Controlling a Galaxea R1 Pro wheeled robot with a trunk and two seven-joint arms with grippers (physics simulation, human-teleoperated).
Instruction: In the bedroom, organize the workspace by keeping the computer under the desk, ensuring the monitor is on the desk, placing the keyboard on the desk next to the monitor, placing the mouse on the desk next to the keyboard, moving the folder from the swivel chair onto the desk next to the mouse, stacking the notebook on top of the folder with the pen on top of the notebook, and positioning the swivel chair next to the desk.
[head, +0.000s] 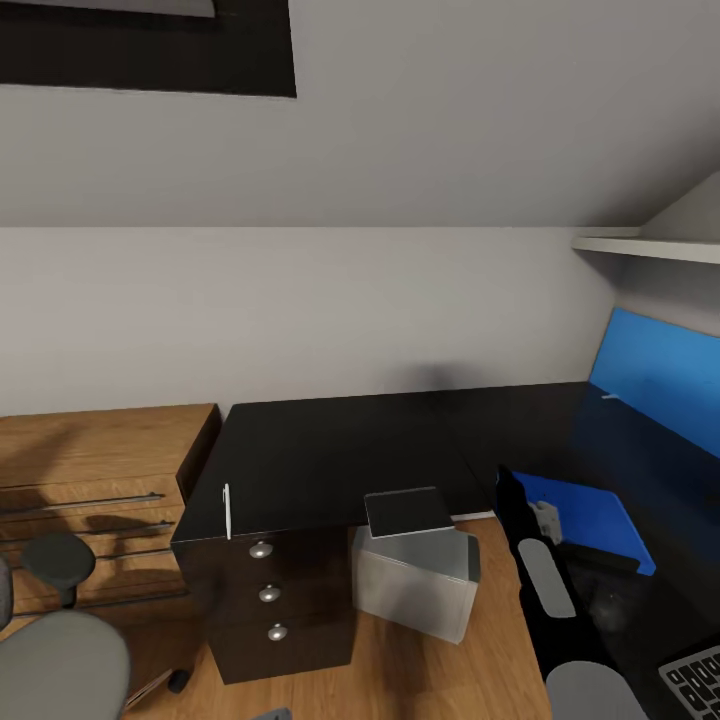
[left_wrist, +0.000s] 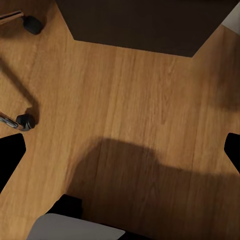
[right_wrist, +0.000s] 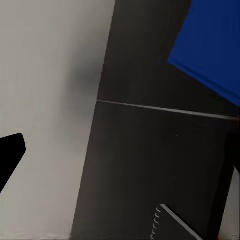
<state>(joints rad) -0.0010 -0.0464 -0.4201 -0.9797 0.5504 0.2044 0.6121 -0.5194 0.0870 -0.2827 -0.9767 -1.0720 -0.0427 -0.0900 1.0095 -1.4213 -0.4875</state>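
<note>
The black desk (head: 330, 450) has the dark grey notebook (head: 408, 512) at its front edge, over the light grey computer (head: 415, 585) on the floor. The white pen (head: 227, 510) lies near the desk's left edge. The blue folder (head: 590, 520) lies flat on the desk's right wing, beside my right arm (head: 545, 575). My right gripper (right_wrist: 122, 150) is open above the desk, with the notebook's spiral corner (right_wrist: 167, 225) in its view. The keyboard (head: 695, 680) is at the lower right. The swivel chair (head: 60, 650) stands at the lower left. My left gripper (left_wrist: 120, 150) hangs open over the floor. The monitor and mouse are out of view.
A black drawer unit (head: 270, 600) with silver knobs sits under the desk's left end. A low wooden shelf unit (head: 100, 480) stands to its left. A blue wall panel (head: 660, 370) rises behind the right wing. Chair casters (left_wrist: 25, 121) rest on the wooden floor (left_wrist: 130, 100).
</note>
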